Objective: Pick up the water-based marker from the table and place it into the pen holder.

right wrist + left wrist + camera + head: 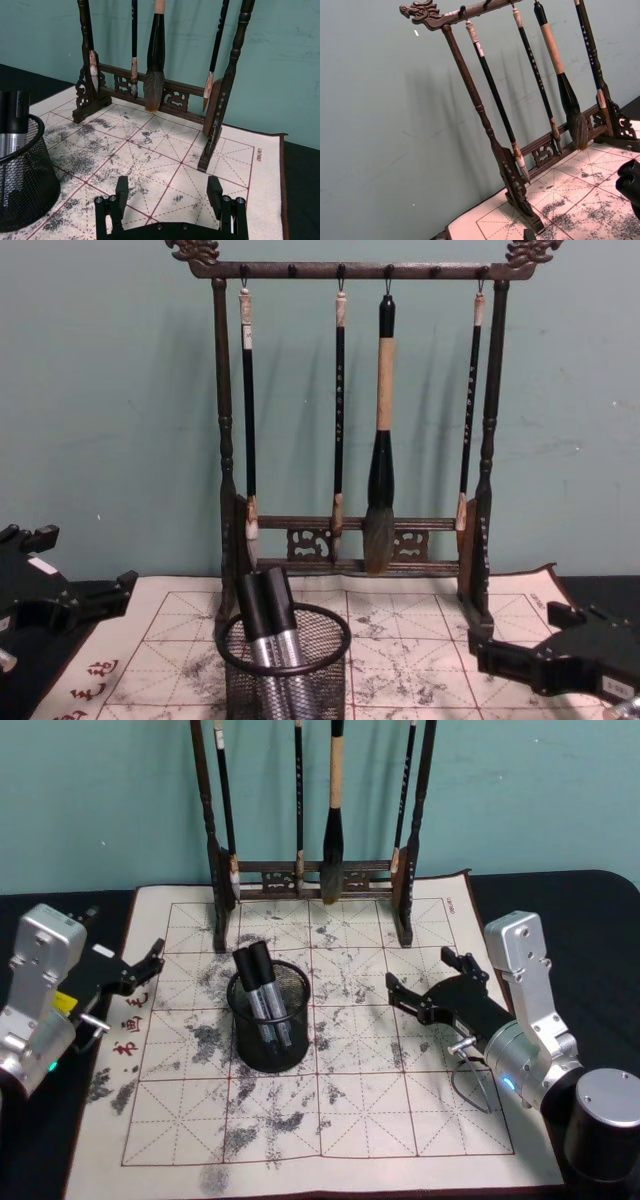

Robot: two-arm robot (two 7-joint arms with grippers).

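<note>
The pen holder (270,1030), a small round black mesh cup, stands on the mat left of centre. Two water-based markers (258,978) with black caps and silver barrels lean inside it, also seen from the side as markers (268,625) in the pen holder (318,680). My left gripper (143,966) hovers open and empty over the mat's left edge, apart from the cup. My right gripper (428,978) is open and empty to the right of the cup. In the right wrist view that right gripper (168,192) faces the rack, with the pen holder (30,185) off to one side.
A tall dark wooden brush rack (310,880) with several hanging brushes stands at the back of the ink-stained grid mat (330,1110). The black table (580,910) surrounds the mat. A black cylinder (605,1120) sits at the front right corner.
</note>
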